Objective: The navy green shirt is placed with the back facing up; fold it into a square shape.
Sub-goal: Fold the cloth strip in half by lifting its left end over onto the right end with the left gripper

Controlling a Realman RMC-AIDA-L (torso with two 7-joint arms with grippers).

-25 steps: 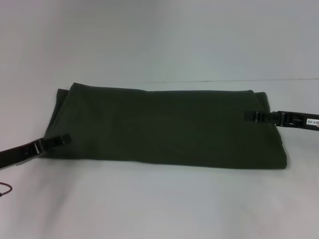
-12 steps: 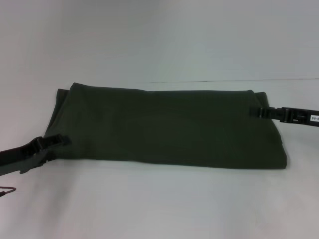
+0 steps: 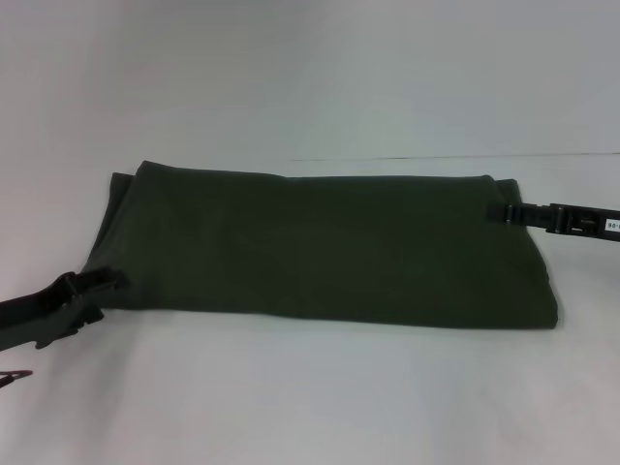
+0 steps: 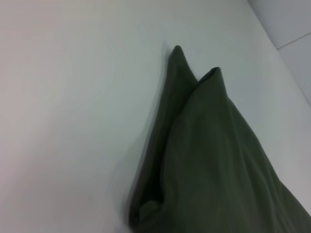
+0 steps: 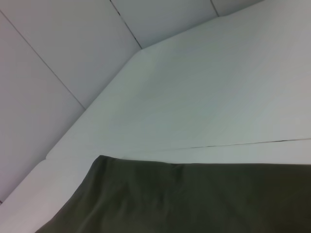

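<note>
The navy green shirt (image 3: 320, 247) lies flat on the white table (image 3: 310, 397), folded into a long band with its plain side up. My left gripper (image 3: 108, 279) is at the band's near left corner, right at the cloth edge. My right gripper (image 3: 502, 211) is at the far right corner, a little nearer than the cloth's top edge. The left wrist view shows the shirt's layered end (image 4: 218, 160) with two pointed corners. In the right wrist view only a flat corner of the shirt (image 5: 194, 199) shows.
White tabletop surrounds the shirt on all sides, with a thin seam (image 3: 436, 157) running behind it. Pale panelled walls (image 5: 58, 58) rise at the back. A reddish cable loop (image 3: 14, 376) hangs at the near left edge.
Both arms have drawn outward: the left gripper slid left and nearer to me, still over the shirt corner, the right gripper moved right toward the shirt's edge. The shirt has not moved.
</note>
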